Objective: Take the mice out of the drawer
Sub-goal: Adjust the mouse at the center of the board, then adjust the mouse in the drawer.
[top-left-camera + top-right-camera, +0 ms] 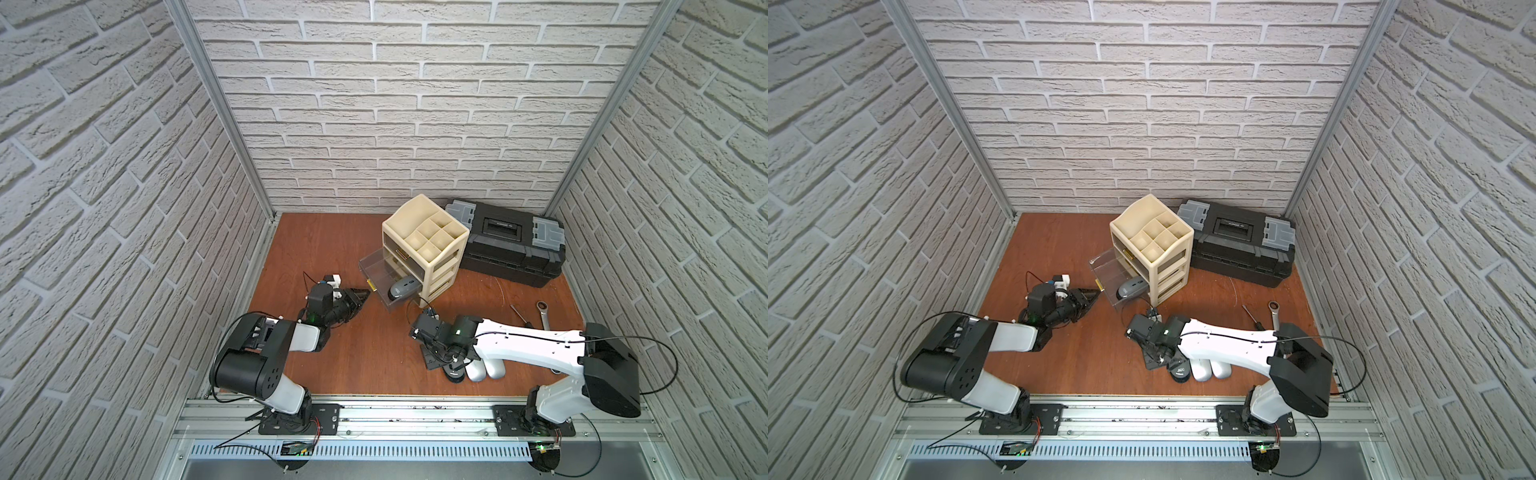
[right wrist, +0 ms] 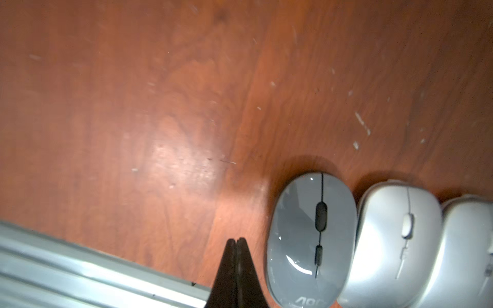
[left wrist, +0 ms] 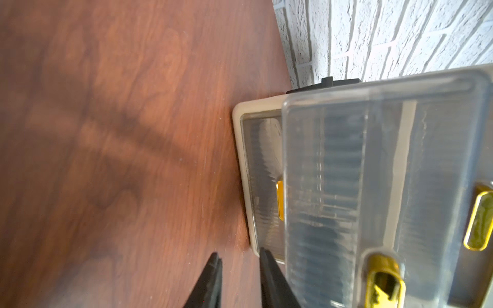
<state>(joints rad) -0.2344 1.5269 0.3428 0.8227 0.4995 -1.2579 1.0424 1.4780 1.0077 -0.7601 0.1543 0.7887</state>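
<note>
A clear drawer (image 1: 376, 270) stands pulled out of the cream organizer (image 1: 428, 241), and one dark grey mouse (image 1: 401, 287) lies inside it, seen in both top views (image 1: 1131, 288). My left gripper (image 3: 239, 260) is open by a narrow gap with nothing between its fingers. It sits beside the drawer's front, close to the gold handle (image 3: 384, 280). My right gripper (image 2: 236, 240) is shut and empty, low over the table. Next to it lie a dark grey mouse with a white logo (image 2: 312, 234) and two silver mice (image 2: 397, 240) (image 2: 469, 253), side by side.
A black toolbox (image 1: 511, 245) stands behind the organizer at the back right. A steel wrench (image 1: 544, 316) and a screwdriver (image 1: 519, 316) lie right of the organizer. The aluminium rail (image 1: 395, 415) runs along the table's front edge, and brick walls close three sides.
</note>
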